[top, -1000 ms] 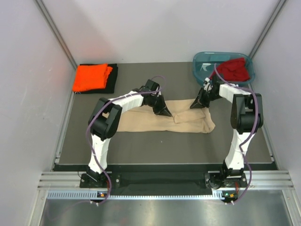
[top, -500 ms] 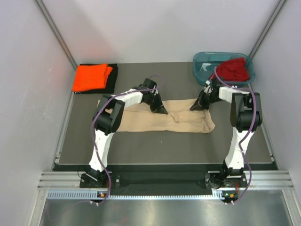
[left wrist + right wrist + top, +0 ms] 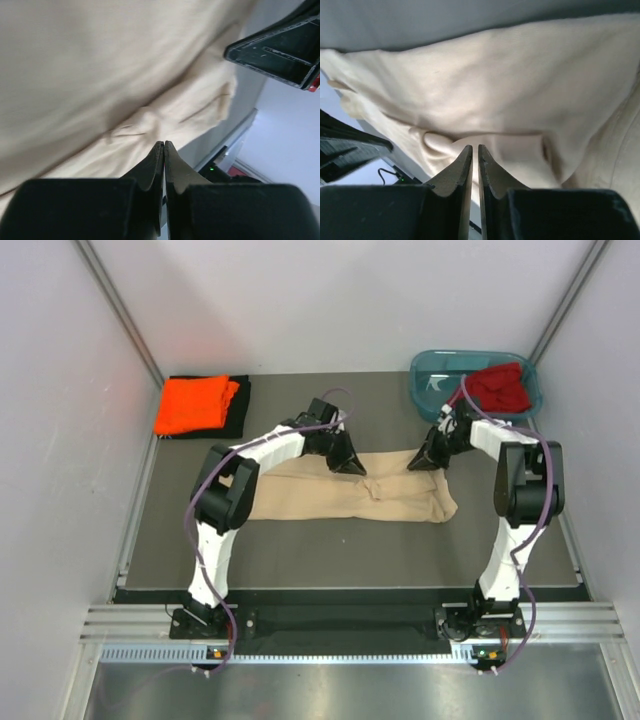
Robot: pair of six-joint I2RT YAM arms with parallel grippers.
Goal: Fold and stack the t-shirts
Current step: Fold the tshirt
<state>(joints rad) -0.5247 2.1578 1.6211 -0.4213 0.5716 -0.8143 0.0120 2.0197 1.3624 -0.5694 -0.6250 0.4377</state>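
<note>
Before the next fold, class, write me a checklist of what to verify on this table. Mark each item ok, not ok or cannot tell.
1. Left hand empty: ok, fingers shut with no cloth between them.
2. Right hand empty: ok, barely open, nothing between the fingers.
3. Beige t-shirt lying smooth: not ok, there is a wrinkle near its middle.
4. Beige t-shirt fully folded: not ok, it lies as a long strip.
5. Stack started: ok, orange t-shirt folded on the black t-shirt, far left corner.
6. Dark red t-shirt folded: not ok, bunched in the teal tub.
</note>
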